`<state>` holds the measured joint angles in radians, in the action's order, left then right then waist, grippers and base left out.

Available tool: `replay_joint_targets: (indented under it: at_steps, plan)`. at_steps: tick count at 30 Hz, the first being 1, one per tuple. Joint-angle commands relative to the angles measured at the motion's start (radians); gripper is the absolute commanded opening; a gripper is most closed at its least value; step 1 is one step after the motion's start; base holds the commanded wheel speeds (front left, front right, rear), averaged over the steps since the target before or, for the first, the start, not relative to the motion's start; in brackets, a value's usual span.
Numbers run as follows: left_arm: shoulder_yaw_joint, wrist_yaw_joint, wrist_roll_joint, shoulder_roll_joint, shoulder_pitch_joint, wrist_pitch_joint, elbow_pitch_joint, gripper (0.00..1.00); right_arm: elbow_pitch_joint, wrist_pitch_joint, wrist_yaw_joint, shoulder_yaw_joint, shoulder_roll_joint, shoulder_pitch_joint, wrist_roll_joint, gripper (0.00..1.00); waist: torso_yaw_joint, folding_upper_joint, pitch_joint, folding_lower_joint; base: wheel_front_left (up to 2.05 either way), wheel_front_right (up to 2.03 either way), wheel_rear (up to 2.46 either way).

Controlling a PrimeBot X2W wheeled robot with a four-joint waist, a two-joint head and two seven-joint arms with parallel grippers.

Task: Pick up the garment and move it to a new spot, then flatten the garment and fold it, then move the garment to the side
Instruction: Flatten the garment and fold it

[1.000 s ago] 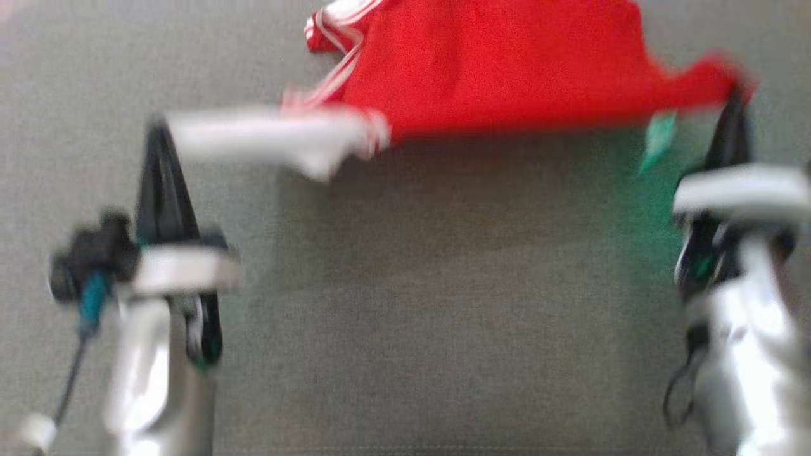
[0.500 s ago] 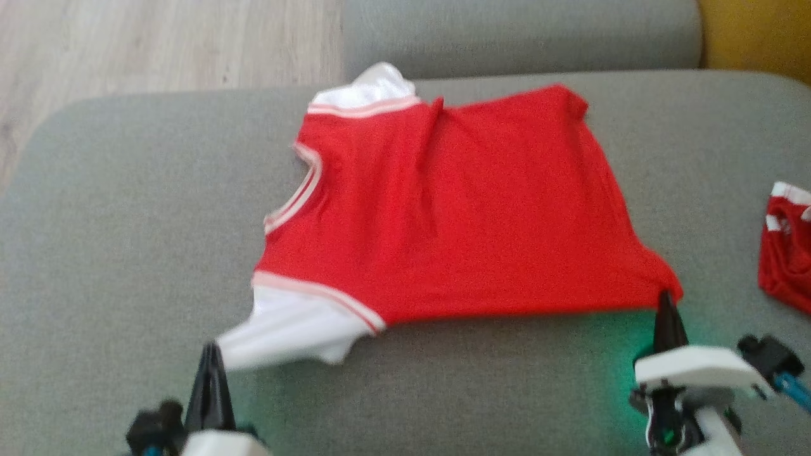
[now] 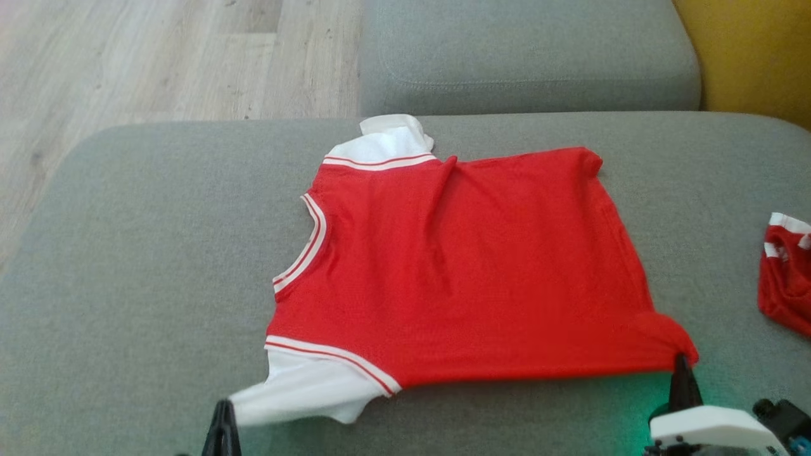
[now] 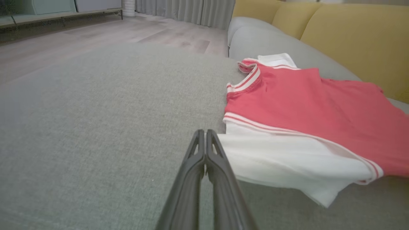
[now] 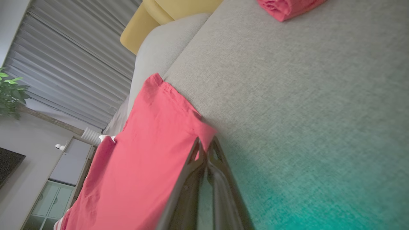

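Since a second ago our head camera has tipped up; the red cloth garment with white sleeves, then hanging blurred, lies spread on the grey fabric sofa cushion.

Left gripper: fingers pressed together on the near sleeve's end, which is lifted off the cushion.

Right gripper: clamped on the garment's red hem corner.

Far right: bunched red-and-white cloth, well apart.
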<state>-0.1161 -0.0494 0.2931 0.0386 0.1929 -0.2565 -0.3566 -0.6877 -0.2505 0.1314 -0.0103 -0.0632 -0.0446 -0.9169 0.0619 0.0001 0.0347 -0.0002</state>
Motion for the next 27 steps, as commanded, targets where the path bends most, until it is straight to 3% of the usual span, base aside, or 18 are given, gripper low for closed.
replay_joint_targets:
  at_steps: [1,9,27]
  plan:
    - [0.029,-0.002,-0.004,0.012,-0.054,-0.005,0.052,0.0,0.043,-0.011,-0.001,-0.015,-0.01,-0.031,-0.003,0.0,0.002,-0.0001,-0.008,0.0002,0.0,0.0,0.0]
    - [0.024,0.005,-0.017,0.012,-0.227,-0.005,0.121,0.0,0.101,0.011,-0.001,-0.055,0.002,-0.134,-0.037,0.0,-0.003,-0.0001,-0.062,0.0002,0.0,0.0,0.0]
    - [0.035,0.017,-0.09,0.012,-0.617,-0.005,-0.126,0.0,-0.07,0.003,-0.001,-0.087,0.011,-0.416,0.03,0.0,-0.042,-0.0001,-0.216,0.0002,0.0,0.0,0.0]
